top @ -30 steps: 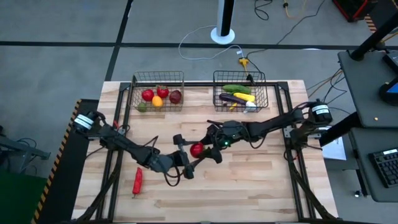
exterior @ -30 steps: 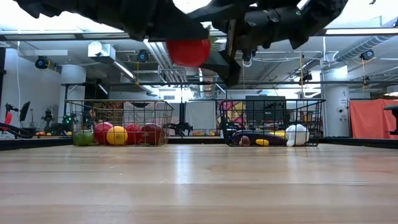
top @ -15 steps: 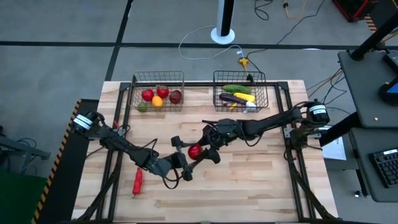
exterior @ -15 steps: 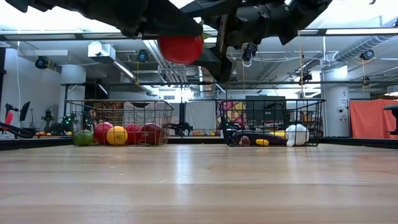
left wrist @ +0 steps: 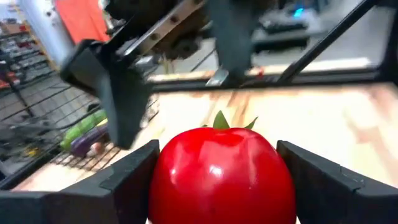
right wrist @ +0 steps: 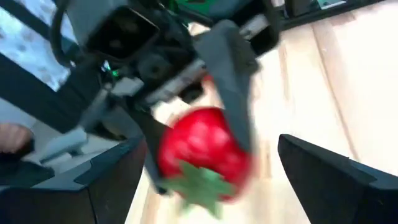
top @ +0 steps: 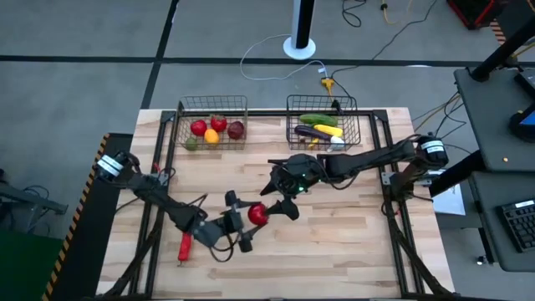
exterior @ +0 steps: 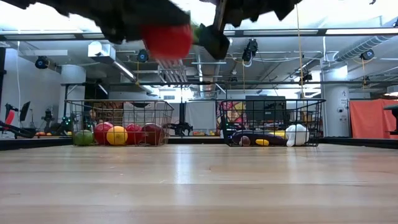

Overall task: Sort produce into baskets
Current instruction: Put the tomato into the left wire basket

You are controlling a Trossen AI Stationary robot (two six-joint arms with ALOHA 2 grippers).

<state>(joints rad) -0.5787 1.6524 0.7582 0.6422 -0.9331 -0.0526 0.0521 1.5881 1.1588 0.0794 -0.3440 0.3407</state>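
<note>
The red tomato sits between the two fingers of the left gripper, raised well above the near-middle of the table. In the left wrist view both fingers press its sides, so the handover looks complete on this side: the left gripper grips the tomato. Just beyond it, the right gripper stands with its fingers spread wide and nothing between them, apart from the fruit.

To do this step well, the left arm should hold the tomato steady until the right fingers are fully clear, since a swing now could clip them and knock the round, smooth fruit loose. The grip should be firm but not crushing. A red chili pepper lies on the table on the left, near the left arm, and must not be swept aside.

Farther back, the left basket holds round red, orange and green pieces, so it is the likely target. The right basket holds long green, purple and yellow pieces and a white one. Carrying the tomato high over the wire rim before lowering would avoid snagging.
</note>
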